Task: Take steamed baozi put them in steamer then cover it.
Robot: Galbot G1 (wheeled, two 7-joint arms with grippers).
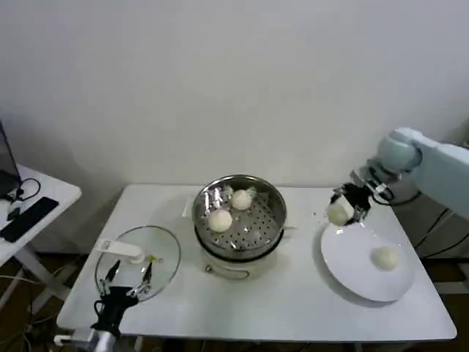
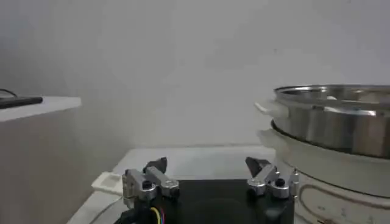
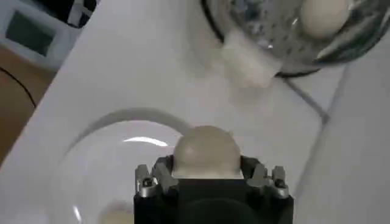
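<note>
Right gripper [image 1: 343, 207] jaws clamp a baozi [image 1: 338, 213] betw. them, above plate [image 1: 352, 271] edge; left gripper [image 1: 126, 281] jaws open over the cover [image 1: 165, 253].

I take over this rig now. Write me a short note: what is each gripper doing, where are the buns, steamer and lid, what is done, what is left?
Right gripper: shut on a bun, lifted above the plate.
Left gripper: open, idle over the lid, which lies on the table left of the steamer.
Done: two buns in the steamer.
Left: place the held bun, fetch the last bun from the plate, cover the steamer.
</note>
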